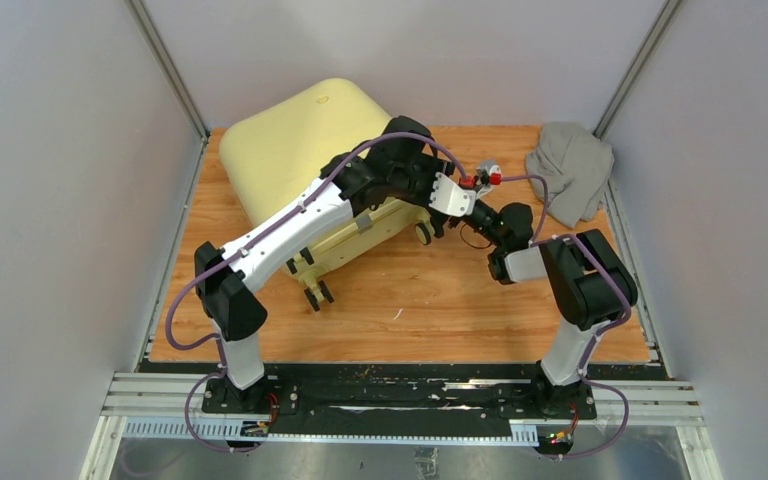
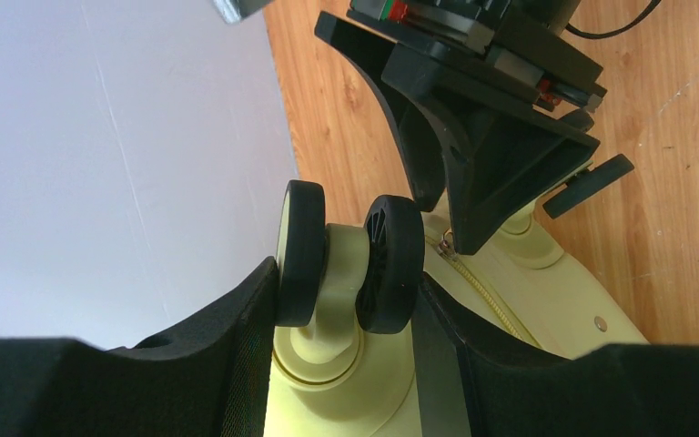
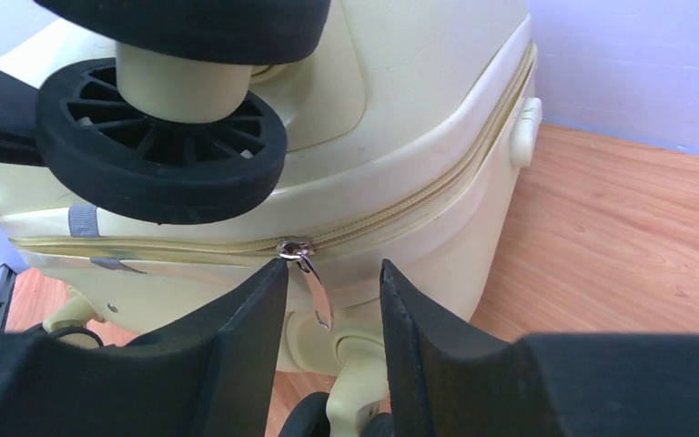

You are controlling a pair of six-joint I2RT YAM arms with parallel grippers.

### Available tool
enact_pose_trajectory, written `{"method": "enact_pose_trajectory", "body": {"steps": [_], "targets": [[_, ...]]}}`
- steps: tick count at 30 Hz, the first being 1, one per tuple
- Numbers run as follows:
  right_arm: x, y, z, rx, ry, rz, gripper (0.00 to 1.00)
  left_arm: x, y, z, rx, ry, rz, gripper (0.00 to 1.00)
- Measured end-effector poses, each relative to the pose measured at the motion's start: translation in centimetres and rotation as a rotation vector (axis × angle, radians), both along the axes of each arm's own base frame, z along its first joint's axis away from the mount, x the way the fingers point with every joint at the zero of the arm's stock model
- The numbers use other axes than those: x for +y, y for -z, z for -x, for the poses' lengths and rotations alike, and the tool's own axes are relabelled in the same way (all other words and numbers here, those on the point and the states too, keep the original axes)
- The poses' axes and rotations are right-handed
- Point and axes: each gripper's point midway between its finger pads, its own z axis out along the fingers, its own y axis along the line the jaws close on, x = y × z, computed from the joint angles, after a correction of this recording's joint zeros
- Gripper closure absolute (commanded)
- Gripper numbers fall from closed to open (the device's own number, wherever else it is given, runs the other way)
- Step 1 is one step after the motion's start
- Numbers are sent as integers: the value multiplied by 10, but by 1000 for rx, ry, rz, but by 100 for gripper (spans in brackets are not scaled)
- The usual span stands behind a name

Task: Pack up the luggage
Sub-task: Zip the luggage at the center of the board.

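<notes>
The pale yellow luggage (image 1: pixel 300 140) lies closed at the back left of the wooden table, its zip run shut along the seam (image 3: pixel 419 196). My left gripper (image 2: pixel 348 278) reaches over it and is shut on a cream-and-black twin wheel (image 2: pixel 391 264) at its right corner, one finger pressed against each black tyre. My right gripper (image 3: pixel 334 269) is open at the same corner. The silver zipper pull (image 3: pixel 314 291) hangs between its fingers, close to the left one and clamped by neither. In the top view both grippers meet by that wheel (image 1: pixel 423 232).
A crumpled grey cloth garment (image 1: pixel 570 165) lies at the back right corner of the table (image 1: pixel 410 300). Grey walls close in the left, back and right sides. Two more suitcase wheels (image 1: pixel 315 292) stick out toward the front.
</notes>
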Motion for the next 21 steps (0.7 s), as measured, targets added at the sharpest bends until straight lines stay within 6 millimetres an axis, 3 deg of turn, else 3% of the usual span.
{"method": "enact_pose_trajectory", "body": {"steps": [6, 11, 21], "targets": [[8, -1, -2, -2, -27, 0, 70, 0, -1, -1, -7, -6, -1, 100], [12, 0, -3, -1, -41, 1, 99, 3, -1, -3, -13, -22, -9, 100], [21, -4, 7, -18, -27, 39, 100, 5, -2, -4, -6, -48, -2, 100]]}}
